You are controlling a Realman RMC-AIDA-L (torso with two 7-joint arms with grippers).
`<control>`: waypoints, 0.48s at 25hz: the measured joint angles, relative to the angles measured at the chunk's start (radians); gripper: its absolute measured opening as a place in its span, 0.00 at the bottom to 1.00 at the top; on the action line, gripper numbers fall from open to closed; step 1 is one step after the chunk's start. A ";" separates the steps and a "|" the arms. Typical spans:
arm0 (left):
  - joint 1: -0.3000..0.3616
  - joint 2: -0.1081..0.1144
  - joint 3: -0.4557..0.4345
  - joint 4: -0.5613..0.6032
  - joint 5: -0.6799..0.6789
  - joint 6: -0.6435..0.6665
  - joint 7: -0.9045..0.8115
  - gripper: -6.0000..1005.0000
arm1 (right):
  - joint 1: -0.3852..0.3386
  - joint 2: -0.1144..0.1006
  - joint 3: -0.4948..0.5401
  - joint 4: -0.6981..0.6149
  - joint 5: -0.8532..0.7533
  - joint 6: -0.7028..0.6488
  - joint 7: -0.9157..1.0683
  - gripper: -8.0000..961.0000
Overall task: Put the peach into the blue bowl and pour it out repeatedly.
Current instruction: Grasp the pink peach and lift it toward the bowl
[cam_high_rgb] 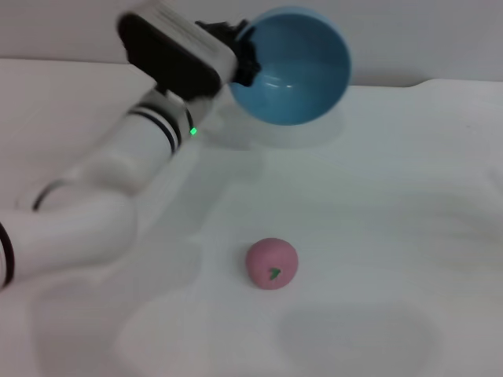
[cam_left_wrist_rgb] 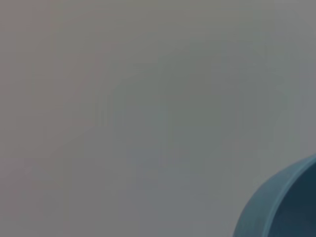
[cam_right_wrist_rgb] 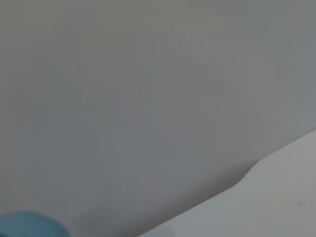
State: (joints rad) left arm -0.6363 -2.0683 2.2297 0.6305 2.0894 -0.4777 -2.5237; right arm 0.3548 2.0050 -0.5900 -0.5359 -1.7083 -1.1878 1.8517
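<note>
My left gripper (cam_high_rgb: 245, 56) is shut on the rim of the blue bowl (cam_high_rgb: 295, 67) and holds it raised above the table, tipped on its side with the glossy inside facing me; the bowl is empty. Part of the bowl also shows in the left wrist view (cam_left_wrist_rgb: 286, 207) and a sliver in the right wrist view (cam_right_wrist_rgb: 29, 226). The peach (cam_high_rgb: 272, 264), pink with a dark stem spot, lies on the white table (cam_high_rgb: 393, 236) well in front of the bowl, apart from it. My right gripper is out of view.
The white table surface runs wide around the peach. A grey wall (cam_high_rgb: 424, 39) stands behind the table's far edge. My left arm (cam_high_rgb: 94, 204) stretches across the left side of the table.
</note>
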 joint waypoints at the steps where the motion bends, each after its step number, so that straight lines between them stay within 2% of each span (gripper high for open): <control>1: -0.001 0.003 -0.054 0.016 0.001 0.084 -0.015 0.00 | 0.007 0.000 -0.011 0.002 -0.001 0.000 -0.001 0.52; 2: -0.002 0.006 -0.103 0.029 0.002 0.149 -0.020 0.00 | 0.014 -0.001 -0.021 0.003 -0.001 -0.001 -0.001 0.52; 3: -0.006 0.008 -0.205 0.052 0.005 0.308 -0.009 0.00 | 0.030 -0.002 -0.044 0.003 -0.011 -0.001 -0.001 0.52; 4: -0.006 0.008 -0.205 0.052 0.005 0.308 -0.009 0.00 | 0.030 -0.002 -0.044 0.003 -0.011 -0.001 -0.001 0.52; 12: -0.032 0.019 -0.646 0.129 0.048 0.921 0.074 0.00 | 0.124 -0.005 -0.113 -0.008 -0.161 -0.012 -0.002 0.52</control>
State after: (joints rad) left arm -0.6684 -2.0490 1.5837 0.7593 2.1372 0.4431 -2.4502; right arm 0.4785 2.0004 -0.7027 -0.5437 -1.8689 -1.1999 1.8501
